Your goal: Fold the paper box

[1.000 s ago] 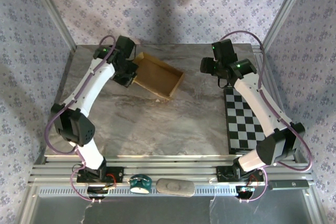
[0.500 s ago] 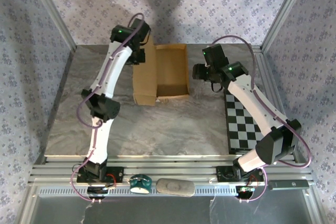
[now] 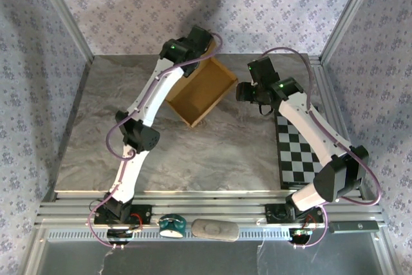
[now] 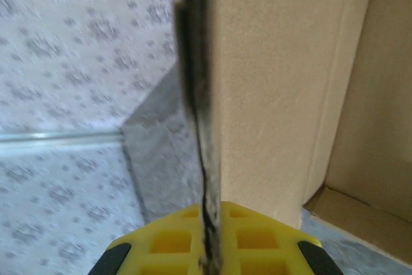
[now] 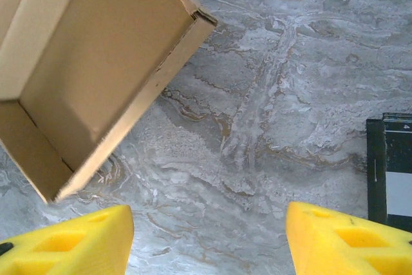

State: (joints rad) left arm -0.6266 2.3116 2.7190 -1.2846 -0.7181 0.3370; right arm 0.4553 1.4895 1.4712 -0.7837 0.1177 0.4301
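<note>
Blurring close up: paper box (image 4: 277, 82) wall in left tool (image 4: 209, 252).

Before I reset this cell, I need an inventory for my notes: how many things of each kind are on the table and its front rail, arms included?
paper box: 1
checkered board: 1
robot arms: 2
small items on the front rail: 2 (teal object, grey oval object)
Total: 6

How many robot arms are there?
2. The left arm reaches to the far side of the table, left gripper shut on the paper box. The right arm rises over the checkered board, right gripper open near the box.
</note>
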